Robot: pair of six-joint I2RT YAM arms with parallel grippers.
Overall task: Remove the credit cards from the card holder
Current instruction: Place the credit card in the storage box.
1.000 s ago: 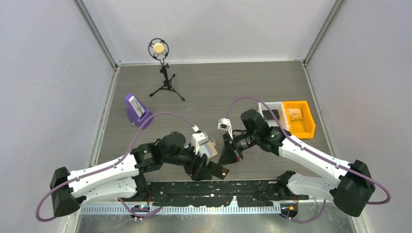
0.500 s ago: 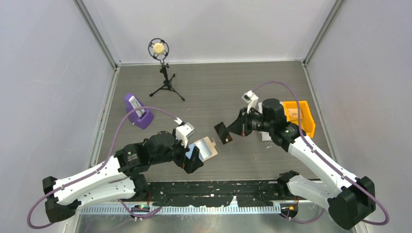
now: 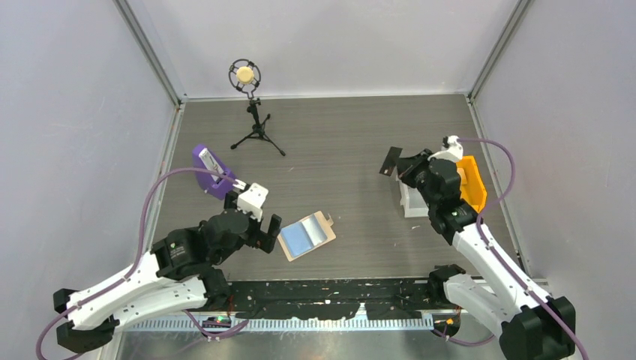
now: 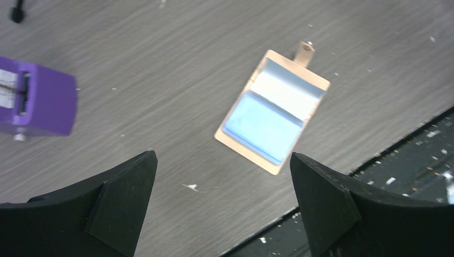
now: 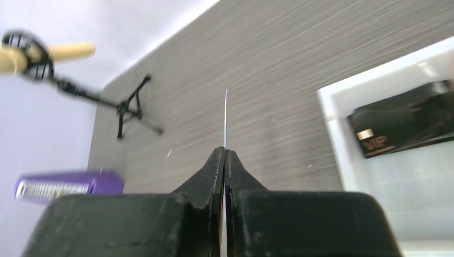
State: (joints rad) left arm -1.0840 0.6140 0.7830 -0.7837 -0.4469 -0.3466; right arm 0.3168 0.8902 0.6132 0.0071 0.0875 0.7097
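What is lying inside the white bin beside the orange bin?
A black card with gold print lies in the white bin. The right wrist view cuts off part of the bin, so the rest of its floor is unseen.

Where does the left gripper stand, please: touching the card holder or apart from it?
Apart. The left wrist view shows table between the open left gripper and the card holder.
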